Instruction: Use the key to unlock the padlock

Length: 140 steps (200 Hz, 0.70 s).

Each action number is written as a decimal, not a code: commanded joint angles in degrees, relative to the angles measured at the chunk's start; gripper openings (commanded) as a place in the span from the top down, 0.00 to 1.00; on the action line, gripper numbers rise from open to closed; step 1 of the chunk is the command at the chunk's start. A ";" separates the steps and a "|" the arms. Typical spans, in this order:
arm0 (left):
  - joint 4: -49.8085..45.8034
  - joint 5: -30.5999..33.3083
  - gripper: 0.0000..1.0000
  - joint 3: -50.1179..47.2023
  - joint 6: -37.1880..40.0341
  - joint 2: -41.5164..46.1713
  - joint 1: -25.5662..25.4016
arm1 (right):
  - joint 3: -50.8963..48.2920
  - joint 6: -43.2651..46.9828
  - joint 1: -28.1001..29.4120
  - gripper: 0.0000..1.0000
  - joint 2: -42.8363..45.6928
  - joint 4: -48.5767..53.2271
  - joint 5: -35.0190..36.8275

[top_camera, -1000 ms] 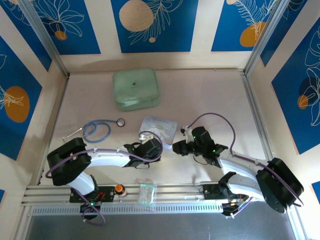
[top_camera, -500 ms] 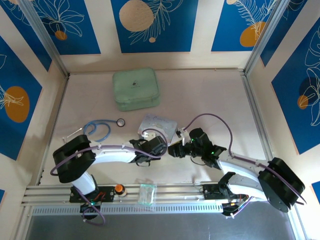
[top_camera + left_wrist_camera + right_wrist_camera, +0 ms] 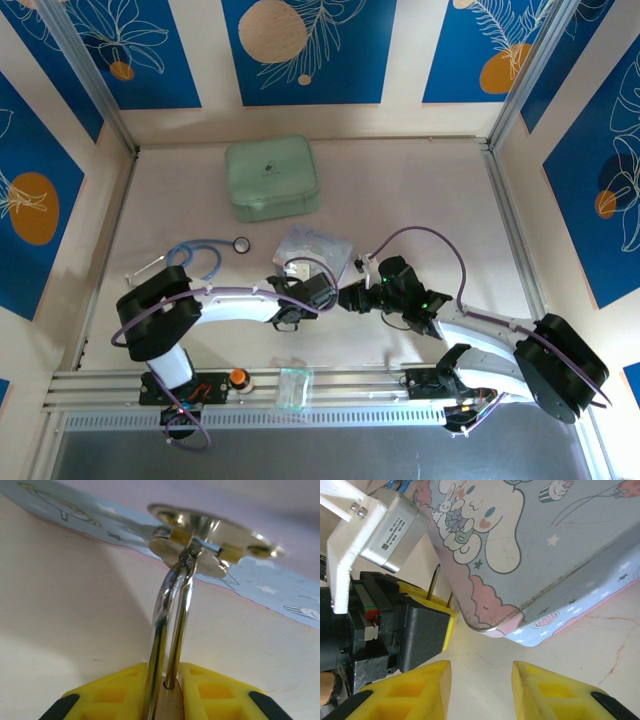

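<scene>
Two yellow pads [image 3: 112, 692] of the left gripper [image 3: 167, 695] pinch the brass padlock [image 3: 161, 620]; right gripper [image 3: 481, 680] gapes empty.

The top view looks down from high above and behind. Both wrist views sit close behind their yellow fingers [image 3: 210, 695] [image 3: 415, 690], facing the lavender tin [image 3: 315, 250] that all three views share.

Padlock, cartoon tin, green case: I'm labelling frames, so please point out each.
padlock [image 3: 159, 630], left wrist view, on its silvery shackle.
cartoon tin [image 3: 530, 545], right wrist view, on its printed lid.
green case [image 3: 272, 178], top view, on its lid.
</scene>
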<state>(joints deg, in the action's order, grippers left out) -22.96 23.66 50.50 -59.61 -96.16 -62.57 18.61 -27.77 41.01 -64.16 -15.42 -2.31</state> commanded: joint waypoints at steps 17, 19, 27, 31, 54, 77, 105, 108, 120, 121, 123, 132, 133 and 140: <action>-11.59 4.68 0.79 1.25 -0.36 -4.09 -1.35 | -1.42 -1.06 -0.15 0.64 -0.61 -1.18 0.97; -11.89 4.87 0.79 1.39 -0.45 -4.27 -1.45 | -1.46 -1.06 -0.15 0.64 -0.61 -1.23 0.98; -12.57 5.41 0.79 2.07 -0.55 -4.92 -1.85 | -1.62 -1.22 -0.15 0.64 -0.54 -1.41 1.07; -12.82 5.59 0.79 2.34 -0.65 -5.20 -2.04 | -1.71 -1.24 -0.15 0.64 -0.47 -1.50 1.22; -13.87 6.71 0.78 3.59 -1.18 -6.54 -2.98 | -2.73 -2.00 -0.06 0.64 0.64 -2.18 2.79; -14.02 6.80 0.76 4.28 -1.27 -7.32 -3.48 | -3.49 -2.47 -0.14 0.63 1.84 -2.17 4.24; -16.57 8.57 0.76 6.89 -1.64 -9.06 -4.85 | -3.58 -2.28 -0.19 0.63 2.01 -1.54 3.60; -16.71 8.55 0.76 7.16 -1.64 -9.20 -4.97 | -3.66 -2.29 -0.23 0.63 2.06 -1.61 3.36; -16.84 8.43 0.76 7.68 -1.62 -9.94 -5.21 | -4.38 -2.29 -0.37 0.63 2.35 -2.73 1.73; -16.85 8.47 0.76 7.73 -1.63 -9.98 -5.20 | -4.46 -2.29 -0.39 0.63 2.41 -2.84 1.58; -16.90 8.50 0.76 7.83 -1.69 -10.05 -5.27 | -4.57 -2.33 -0.45 0.62 2.49 -2.92 1.25; -17.43 8.90 0.76 8.22 -1.88 -10.36 -5.45 | -5.05 -3.18 -0.67 0.54 2.93 -2.94 -0.18; -17.45 8.92 0.76 8.26 -1.85 -10.45 -5.46 | -5.11 -3.30 -0.67 0.53 3.00 -2.90 -0.30; -17.66 8.87 0.76 8.51 -1.89 -10.69 -5.50 | -5.40 -4.49 -1.11 0.46 3.52 -2.29 -1.25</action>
<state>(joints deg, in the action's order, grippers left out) -33.95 32.67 58.81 -59.92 -103.90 -67.31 14.83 -29.89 40.75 -62.43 -17.12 -0.08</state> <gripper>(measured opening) 0.243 0.443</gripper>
